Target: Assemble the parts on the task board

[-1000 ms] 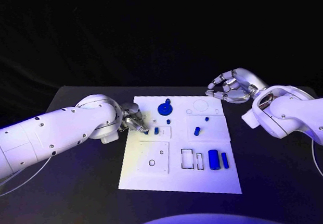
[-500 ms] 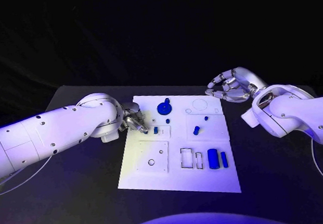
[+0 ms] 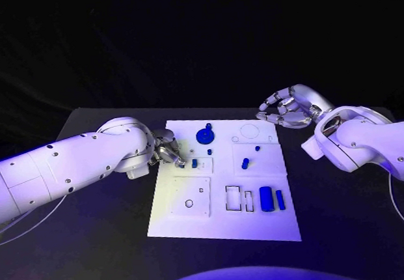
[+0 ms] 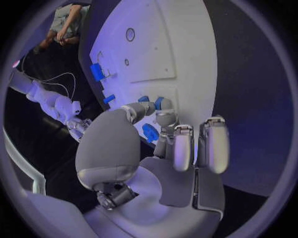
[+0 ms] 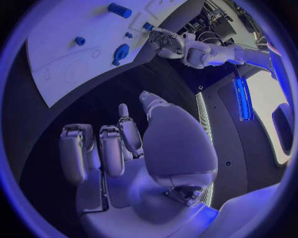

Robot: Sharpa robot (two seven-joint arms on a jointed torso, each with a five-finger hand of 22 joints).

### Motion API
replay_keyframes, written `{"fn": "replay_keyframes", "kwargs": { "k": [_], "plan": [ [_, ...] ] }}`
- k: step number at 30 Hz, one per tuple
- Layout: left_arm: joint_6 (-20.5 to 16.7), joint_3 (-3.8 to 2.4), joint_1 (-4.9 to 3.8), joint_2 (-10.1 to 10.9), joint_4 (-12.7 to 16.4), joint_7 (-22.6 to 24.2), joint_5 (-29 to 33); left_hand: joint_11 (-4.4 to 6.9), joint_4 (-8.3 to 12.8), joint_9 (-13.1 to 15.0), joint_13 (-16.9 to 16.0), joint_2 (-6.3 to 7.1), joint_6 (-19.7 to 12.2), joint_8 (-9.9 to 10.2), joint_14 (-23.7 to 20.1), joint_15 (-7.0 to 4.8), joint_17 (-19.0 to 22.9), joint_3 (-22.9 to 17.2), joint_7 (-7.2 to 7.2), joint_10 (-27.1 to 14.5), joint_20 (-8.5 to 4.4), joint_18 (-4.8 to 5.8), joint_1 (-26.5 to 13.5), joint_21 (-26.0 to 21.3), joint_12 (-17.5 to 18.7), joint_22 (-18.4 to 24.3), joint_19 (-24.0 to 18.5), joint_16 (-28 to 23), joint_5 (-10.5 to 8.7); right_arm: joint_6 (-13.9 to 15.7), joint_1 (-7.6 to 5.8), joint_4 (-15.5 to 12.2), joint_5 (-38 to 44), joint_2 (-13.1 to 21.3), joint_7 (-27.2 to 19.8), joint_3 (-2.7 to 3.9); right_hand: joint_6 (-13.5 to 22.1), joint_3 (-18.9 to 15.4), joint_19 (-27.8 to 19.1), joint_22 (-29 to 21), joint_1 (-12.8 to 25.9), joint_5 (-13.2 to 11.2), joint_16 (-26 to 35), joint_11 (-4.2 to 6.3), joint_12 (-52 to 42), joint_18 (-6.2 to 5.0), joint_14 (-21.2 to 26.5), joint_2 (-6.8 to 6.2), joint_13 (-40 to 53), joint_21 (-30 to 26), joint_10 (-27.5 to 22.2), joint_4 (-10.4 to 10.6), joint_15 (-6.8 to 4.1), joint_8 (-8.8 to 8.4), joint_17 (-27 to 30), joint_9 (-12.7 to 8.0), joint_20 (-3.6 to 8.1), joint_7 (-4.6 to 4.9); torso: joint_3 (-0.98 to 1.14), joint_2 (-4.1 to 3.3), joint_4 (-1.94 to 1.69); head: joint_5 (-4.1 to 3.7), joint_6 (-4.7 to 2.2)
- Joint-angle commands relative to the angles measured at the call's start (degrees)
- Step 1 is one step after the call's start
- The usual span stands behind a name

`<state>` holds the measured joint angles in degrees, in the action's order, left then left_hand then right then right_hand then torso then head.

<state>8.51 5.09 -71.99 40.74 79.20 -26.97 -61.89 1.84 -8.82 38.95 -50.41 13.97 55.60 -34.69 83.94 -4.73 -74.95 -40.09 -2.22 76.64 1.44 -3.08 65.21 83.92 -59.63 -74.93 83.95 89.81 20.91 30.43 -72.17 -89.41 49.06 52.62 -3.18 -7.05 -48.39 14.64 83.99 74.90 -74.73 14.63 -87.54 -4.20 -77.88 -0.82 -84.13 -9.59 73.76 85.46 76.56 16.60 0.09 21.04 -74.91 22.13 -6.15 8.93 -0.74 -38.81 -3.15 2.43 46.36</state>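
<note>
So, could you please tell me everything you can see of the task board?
The task board is a flat white rectangular plate lying on the black table, between the two arms. Its surface carries outlined rectangular slots, round holes and raised square panels. Small blue parts lie or stand on it. The left hand is at its left edge by a small part; the right hand hangs apart from it.

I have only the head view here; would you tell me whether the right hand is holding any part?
Observer: No. The right wrist view shows the right hand with nothing between its fingers, over the black table beside the task board.
Operator: Thank you. How close is the left hand to a part?
Observer: In the left wrist view, the left hand has its fingertips right beside two small blue parts on the board. I cannot tell whether it pinches one.
</note>
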Motion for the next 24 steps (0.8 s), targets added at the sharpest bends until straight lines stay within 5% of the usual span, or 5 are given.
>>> {"fn": "replay_keyframes", "kwargs": {
  "k": [1, 24],
  "plan": [
    [0.62, 0.23, 0.26, -0.16, -0.18, -1.12, 1.66, 0.27, 0.64, -0.18, -0.21, 0.09, 0.21, 0.34, 6.06, -0.51, -15.05, -0.06, 0.25, 0.19, -0.29, 0.5, -0.57, 0.1, -0.18, -3.2, 0.91, 0.19, -0.2, -0.36, 0.03, -0.11, 0.48, 0.03, -0.31, 0.0, 0.02, -0.27, 3.1, 11.89, 0.31, 0.15, 0.36, 0.31, 0.04, -0.51, -4.11, 0.18, -0.08, -0.25, -0.18, -0.2, -0.36, 0.23, -7.23, -0.07, 0.34, -0.37, 0.02, -0.01, 0.01, -0.03, -0.04],
    [-1.21, 0.21, 0.26, 0.21, -0.52, -1.41, 2.43, 0.23, -6.91, -1.13, -1.14, 0.48, 1.58, 1.87, 6.06, -0.56, -15.05, 9.1, 0.18, 0.06, -0.39, 0.62, -3.56, 0.28, -1.02, -3.78, 1.17, 0.19, -0.13, -0.27, 0.03, -0.07, 0.44, 0.09, -0.44, 0.0, 0.12, -0.64, 3.06, 11.84, 1.11, 0.42, 0.41, 0.29, 0.12, -0.52, -4.09, 0.15, -0.19, -0.33, -0.26, 0.01, -0.35, 0.27, -7.15, -0.12, 0.35, -0.36, -0.03, 0.0, 0.02, -0.22, -0.12]
  ]
}}
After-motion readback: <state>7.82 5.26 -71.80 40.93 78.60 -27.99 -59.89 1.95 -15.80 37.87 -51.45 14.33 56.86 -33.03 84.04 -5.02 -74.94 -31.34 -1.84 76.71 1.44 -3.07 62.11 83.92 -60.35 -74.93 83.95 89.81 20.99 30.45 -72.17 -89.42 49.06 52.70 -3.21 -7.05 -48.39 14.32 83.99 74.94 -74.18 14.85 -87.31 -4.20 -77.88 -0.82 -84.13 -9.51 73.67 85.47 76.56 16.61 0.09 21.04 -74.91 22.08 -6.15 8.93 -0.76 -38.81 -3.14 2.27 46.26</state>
